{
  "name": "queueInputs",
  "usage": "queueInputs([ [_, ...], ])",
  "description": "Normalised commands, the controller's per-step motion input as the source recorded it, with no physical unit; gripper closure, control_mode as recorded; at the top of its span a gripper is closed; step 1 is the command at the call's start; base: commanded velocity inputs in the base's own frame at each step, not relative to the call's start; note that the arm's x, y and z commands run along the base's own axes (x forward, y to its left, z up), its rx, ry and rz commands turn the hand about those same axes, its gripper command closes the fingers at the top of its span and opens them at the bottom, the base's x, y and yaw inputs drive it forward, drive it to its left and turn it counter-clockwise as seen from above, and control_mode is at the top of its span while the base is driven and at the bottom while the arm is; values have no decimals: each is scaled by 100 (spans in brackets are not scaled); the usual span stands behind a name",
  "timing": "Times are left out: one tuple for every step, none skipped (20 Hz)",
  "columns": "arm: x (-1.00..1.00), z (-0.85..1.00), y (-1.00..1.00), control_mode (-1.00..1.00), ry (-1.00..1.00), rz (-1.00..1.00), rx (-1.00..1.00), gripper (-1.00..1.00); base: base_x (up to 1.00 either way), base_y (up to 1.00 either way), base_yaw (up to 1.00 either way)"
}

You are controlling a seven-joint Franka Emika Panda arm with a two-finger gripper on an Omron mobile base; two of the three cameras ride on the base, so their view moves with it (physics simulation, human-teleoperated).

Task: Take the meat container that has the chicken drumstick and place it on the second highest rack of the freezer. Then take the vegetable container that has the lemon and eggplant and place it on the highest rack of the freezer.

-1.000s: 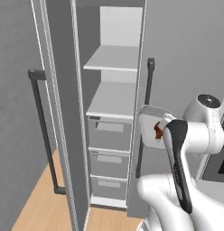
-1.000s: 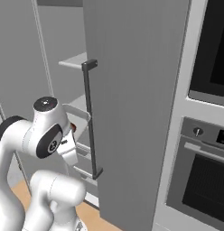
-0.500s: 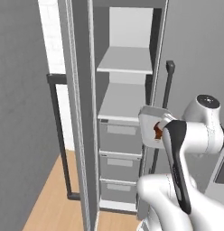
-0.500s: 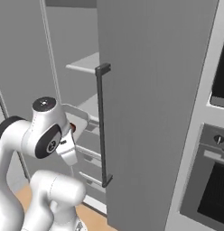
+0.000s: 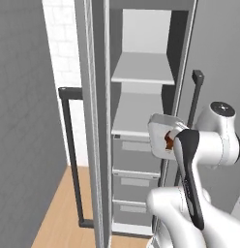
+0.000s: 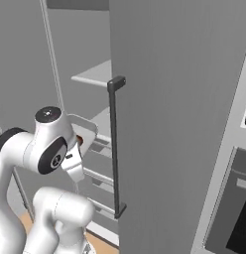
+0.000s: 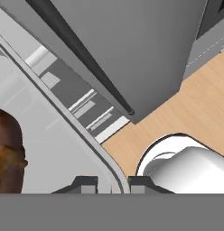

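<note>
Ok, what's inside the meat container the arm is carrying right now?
A reddish-brown chicken drumstick lies in the meat container, whose rim the end effector pinches. The arm and the container's own wall hide the rest of the inside.

Glossy white rounded arm (image 5: 215,145) with dark grey joint bands.

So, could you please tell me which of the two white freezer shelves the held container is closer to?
The lower shelf; the container hangs just beside its front edge, well below the upper shelf.
</note>
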Motion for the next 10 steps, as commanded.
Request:
queueInputs([
  [0,0,0,100,0,0,0,100,53,9,-4],
  [0,0,0,100,0,0,0,100,49,7,-4],
  [0,0,0,100,0,0,0,100,46,10,-3],
  [0,0,0,100,0,0,0,100,41,11,0],
  [38,0,6,-100,11,0,-1,100,0,0,0],
  [43,0,5,-100,8,0,-3,100,0,0,0],
  [60,-8,11,-100,6,0,-3,100,0,0,0],
  [72,-12,13,-100,6,-1,-3,100,0,0,0],
  [79,-18,12,-100,5,-3,-1,100,0,0,0],
  [88,-31,12,-100,1,-10,-1,100,0,0,0],
])
